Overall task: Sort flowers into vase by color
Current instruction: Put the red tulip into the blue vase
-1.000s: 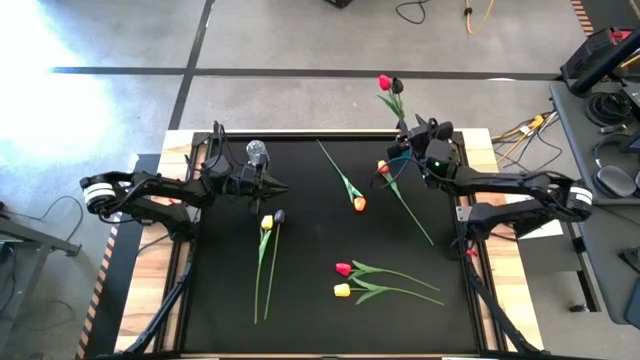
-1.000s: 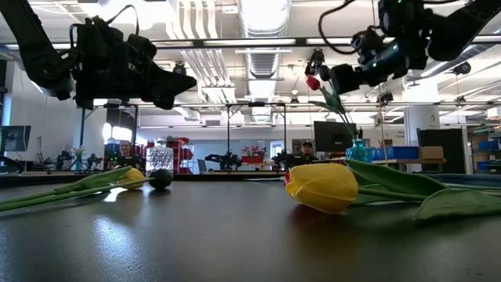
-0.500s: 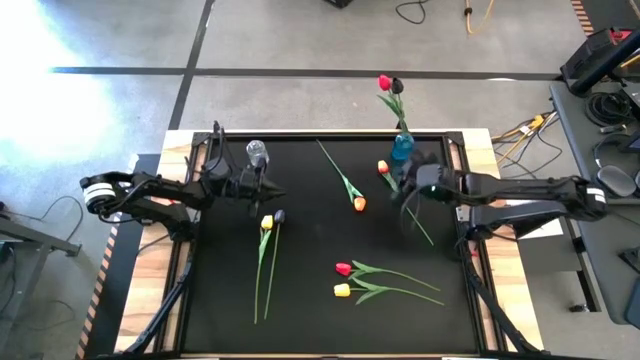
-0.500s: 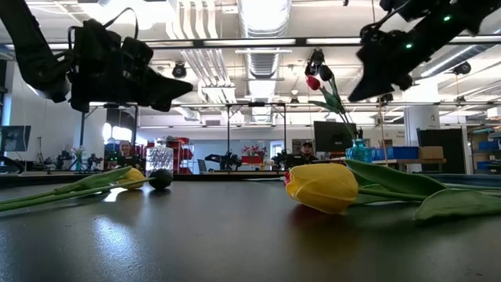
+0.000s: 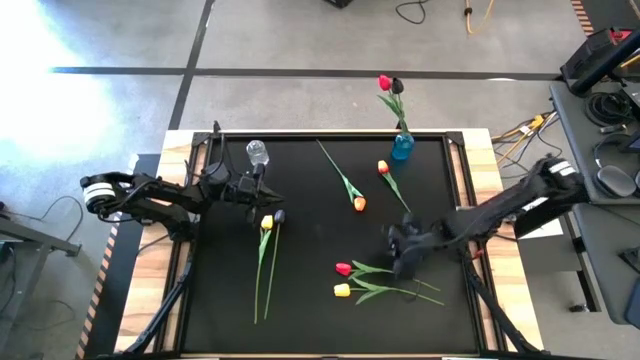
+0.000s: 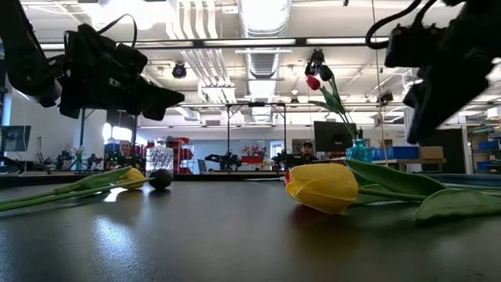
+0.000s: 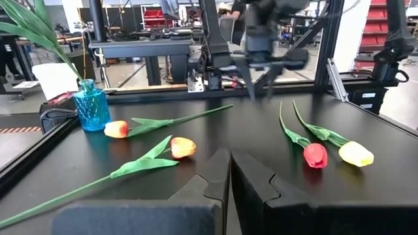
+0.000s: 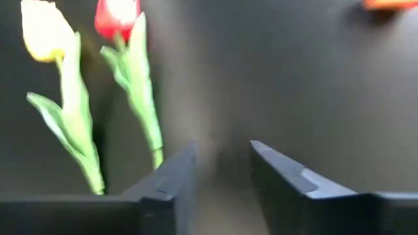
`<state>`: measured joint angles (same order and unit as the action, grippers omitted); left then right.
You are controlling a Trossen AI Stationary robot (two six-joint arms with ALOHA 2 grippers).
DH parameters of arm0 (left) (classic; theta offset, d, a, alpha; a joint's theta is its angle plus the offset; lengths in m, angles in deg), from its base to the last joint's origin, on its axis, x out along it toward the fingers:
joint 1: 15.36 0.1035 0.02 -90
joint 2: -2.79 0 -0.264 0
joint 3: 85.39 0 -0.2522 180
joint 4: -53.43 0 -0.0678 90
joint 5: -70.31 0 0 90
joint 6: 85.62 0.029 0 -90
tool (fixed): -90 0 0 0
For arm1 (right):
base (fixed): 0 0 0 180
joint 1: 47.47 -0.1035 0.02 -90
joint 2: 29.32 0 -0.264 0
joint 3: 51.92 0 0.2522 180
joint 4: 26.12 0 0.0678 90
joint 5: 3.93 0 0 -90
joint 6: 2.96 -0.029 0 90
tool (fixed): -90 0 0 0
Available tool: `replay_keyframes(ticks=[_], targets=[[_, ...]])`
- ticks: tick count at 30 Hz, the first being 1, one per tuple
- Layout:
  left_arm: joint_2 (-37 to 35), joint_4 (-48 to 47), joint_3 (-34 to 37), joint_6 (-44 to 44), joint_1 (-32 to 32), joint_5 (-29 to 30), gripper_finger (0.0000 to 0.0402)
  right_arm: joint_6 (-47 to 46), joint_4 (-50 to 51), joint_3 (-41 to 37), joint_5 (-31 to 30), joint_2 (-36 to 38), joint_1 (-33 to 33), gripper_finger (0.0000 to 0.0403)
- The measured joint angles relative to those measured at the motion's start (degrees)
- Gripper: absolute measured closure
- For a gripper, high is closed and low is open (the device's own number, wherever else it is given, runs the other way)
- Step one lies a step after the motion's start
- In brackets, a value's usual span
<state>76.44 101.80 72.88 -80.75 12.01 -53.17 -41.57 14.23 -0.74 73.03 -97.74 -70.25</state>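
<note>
Two tulips, the red tulip (image 5: 344,268) and the yellow tulip (image 5: 342,290), lie side by side just ahead of the right claw (image 5: 398,262), heads pointing away from it and stems running back beneath it. The step in hand appears to be picking one of them. To do it well, centre the jaws over a single stem, clear of the leaves, so that the neighbouring stem is not caught; the stems lie close together, so a narrow approach is advisable. Grip the stem, not the head.

The right arm reaches low and diagonally inward across the mat (image 5: 310,225), claw tilted down over the stems. In the right wrist view its fingers (image 8: 166,176) stand parted with bare mat between them: released, grasping nothing.

The left claw (image 5: 262,186) waits well off on the other side, hovering above the mat with fingers (image 7: 209,179) pressed together, clenched on nothing. The blue vase (image 5: 402,147), holding a red and a dark tulip, stands well behind the right claw at the mat's far edge.
</note>
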Motion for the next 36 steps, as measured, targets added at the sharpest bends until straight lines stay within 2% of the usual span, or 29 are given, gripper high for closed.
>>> replay_keyframes(ticks=[3, 6, 11, 20, 24, 27, 30, 33, 36], targets=[[0.0, 0.0, -0.05, 0.0, 0.0, 0.0, 0.0401, -2.26, 0.43, 3.5, -0.17, -6.98, -3.21, 0.0222], [0.0, 0.22, -0.28, -0.02, 0.02, 0.0, 0.0402, -2.34, 2.02, 7.97, 1.26, -13.8, -3.46, 0.019], [0.0, 0.07, -0.26, -0.22, 0.02, 0.0, 0.0402, -0.36, 6.72, 17.03, 5.75, -23.47, -1.73, 0.018], [0.0, -0.37, -0.15, 0.12, 0.02, 0.02, 0.0402, 6.73, 18.26, 29.66, 10.28, -35.47, 0.53, 0.0234], [0.0, -0.48, -0.15, 0.2, 0.02, 0.02, 0.0402, 9.9, 19.11, 31.59, 12.49, -37.4, 1.43, 0.0275], [0.0, -0.55, -0.15, 0.2, 0.02, 0.02, 0.0402, 12.52, 19.36, 32.44, 12.23, -37.57, 1.57, 0.0321], [0.0, -0.52, -0.15, 0.22, 0.02, 0.02, 0.0402, 13.95, 18.76, 32.86, 6.17, -36.33, 1.74, 0.0377], [0.0, -0.52, -0.15, 0.22, 0.02, 0.02, 0.0402, 14.19, 19.89, 32.82, -0.1, -33.36, 1.82, 0.0387], [0.0, -0.48, -0.15, 0.2, 0.02, 0.02, 0.0402, 14.21, 20.58, 32.38, -9.28, -29.85, 1.61, 0.0388]])
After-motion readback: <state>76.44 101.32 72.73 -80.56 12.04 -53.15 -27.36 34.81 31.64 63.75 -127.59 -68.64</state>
